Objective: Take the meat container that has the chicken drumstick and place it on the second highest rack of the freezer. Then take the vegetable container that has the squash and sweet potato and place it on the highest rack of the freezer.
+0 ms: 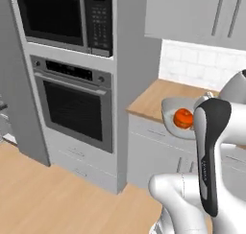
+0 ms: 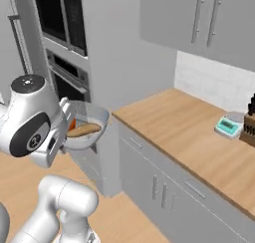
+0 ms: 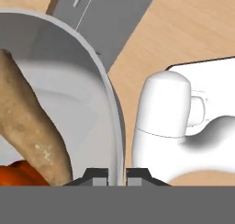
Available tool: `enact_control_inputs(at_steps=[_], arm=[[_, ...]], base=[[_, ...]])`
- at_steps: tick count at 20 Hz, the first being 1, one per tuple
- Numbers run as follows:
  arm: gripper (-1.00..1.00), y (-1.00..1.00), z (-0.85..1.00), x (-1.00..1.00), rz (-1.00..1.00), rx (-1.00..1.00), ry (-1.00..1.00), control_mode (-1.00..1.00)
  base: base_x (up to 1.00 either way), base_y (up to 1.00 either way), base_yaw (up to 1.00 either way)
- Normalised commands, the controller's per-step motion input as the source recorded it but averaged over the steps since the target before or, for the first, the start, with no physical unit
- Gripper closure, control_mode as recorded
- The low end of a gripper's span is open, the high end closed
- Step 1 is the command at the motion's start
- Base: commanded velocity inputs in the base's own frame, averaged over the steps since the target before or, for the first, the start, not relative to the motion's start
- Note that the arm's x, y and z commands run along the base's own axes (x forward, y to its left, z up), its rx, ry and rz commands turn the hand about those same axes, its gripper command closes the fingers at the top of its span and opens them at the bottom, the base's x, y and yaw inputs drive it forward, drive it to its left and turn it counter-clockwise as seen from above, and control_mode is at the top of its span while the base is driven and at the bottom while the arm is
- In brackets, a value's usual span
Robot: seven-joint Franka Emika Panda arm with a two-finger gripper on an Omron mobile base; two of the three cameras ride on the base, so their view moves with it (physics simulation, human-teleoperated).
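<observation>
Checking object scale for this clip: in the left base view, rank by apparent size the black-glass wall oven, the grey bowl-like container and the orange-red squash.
1. Black-glass wall oven, largest.
2. Grey bowl-like container, partly hidden by the arm.
3. Orange-red squash, smallest, inside it.

Squash [image 3: 20, 174] cut by frame bottom; sweet potato [image 3: 32, 126] partly cropped.

- Bowl [image 3: 98, 76]: smooth, pale grey, faintly glossy, like glazed ceramic or plastic.
- Sweet potato [image 3: 32, 126]: matt tan skin, rough and speckled.
- Squash [image 1: 183, 118]: orange-red, smooth with a slight sheen.
- Tabletop [image 2: 184, 132]: light wood grain, matt.
- Floor [image 1: 43, 199]: the same pale wood look.
- Oven [image 1: 74, 108]: glossy black glass door, brushed grey metal frame.
- Cabinets [image 2: 149, 182]: flat matt grey with metal bar handles.
- Wall tiles [image 1: 197, 63]: white, smooth.
</observation>
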Motion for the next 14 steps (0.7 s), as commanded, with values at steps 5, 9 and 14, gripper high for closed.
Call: enact_control_inputs(at_steps=[5,9,14], arm=[[1.00,0.00,0.00,0.00,0.00,0.00,0.00,1.00],[1.00,0.00,0.00,0.00,0.00,0.00,0.00,1.00],[1.00,0.00,0.00,0.00,0.00,0.00,0.00,1.00]], base=[[-0.21,0.00,1.00],[0.23,-0.14,0.88],[0.82,-0.09,0.63]])
